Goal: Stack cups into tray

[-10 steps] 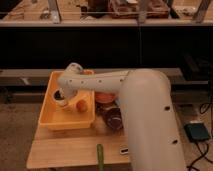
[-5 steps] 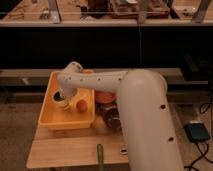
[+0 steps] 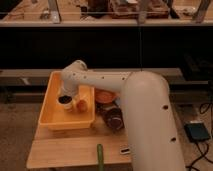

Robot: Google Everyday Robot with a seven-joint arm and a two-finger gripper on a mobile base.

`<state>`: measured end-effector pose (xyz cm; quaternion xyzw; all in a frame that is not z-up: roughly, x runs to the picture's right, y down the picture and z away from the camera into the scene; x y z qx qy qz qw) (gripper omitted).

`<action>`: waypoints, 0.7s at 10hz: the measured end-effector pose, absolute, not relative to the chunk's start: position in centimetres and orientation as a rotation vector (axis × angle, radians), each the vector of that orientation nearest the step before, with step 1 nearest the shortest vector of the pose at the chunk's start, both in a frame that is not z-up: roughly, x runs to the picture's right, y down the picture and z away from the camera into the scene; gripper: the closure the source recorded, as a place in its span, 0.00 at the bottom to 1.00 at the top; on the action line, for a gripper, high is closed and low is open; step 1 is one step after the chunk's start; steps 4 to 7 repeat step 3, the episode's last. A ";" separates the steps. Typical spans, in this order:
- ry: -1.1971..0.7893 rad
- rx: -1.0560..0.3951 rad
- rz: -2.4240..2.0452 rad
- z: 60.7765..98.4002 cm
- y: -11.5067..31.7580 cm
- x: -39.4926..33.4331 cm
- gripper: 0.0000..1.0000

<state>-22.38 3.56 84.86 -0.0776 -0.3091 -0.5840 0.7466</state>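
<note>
The yellow-orange tray (image 3: pixel 50 114) stands on the left of the wooden table. My arm reaches over it from the right, and the gripper (image 3: pixel 66 96) is down inside the tray near its middle. A small grey cup with a dark inside (image 3: pixel 65 101) sits right at the gripper's tip, above the tray floor. Whether the gripper holds it does not show. The pale green-whitish cup cannot be made out; it may be hidden by the gripper. A small orange thing (image 3: pixel 82 105) lies in the tray just right of the cup.
A red-orange bowl (image 3: pixel 106 96) and a dark purple bowl (image 3: pixel 114 120) stand just right of the tray, under my arm. A green stick-like object (image 3: pixel 100 155) and a small dark item (image 3: pixel 125 149) lie near the table's front edge (image 3: pixel 60 162).
The gripper and the dark-inside cup stay at about the same place in the tray; the arm has barely shifted.
</note>
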 end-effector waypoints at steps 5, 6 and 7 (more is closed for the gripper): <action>-0.674 -0.171 -1.239 83.7 1.8 -19.8 0.20; -0.674 -0.171 -1.239 83.7 1.8 -19.8 0.20; -0.674 -0.171 -1.239 83.7 1.8 -19.8 0.20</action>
